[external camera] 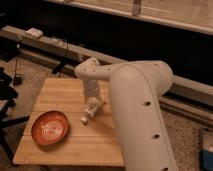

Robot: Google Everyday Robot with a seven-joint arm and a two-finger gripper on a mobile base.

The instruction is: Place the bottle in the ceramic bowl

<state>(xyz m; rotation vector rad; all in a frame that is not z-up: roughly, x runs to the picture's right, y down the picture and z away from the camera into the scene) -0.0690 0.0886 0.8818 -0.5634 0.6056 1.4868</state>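
Note:
The small whitish bottle (92, 110) lies on its side on the wooden table (75, 145), its white cap pointing to the front left. The orange-red ceramic bowl (50, 128) sits at the table's front left with nothing in it, about a third of a bowl's width from the bottle. My gripper (92, 96) hangs down from the white arm (135, 95), right over the bottle's far end and at or just above it.
My large white arm covers the table's right side. A long rail with cables (50, 45) runs behind the table. Dark stand legs (7, 100) are on the left, on a speckled floor.

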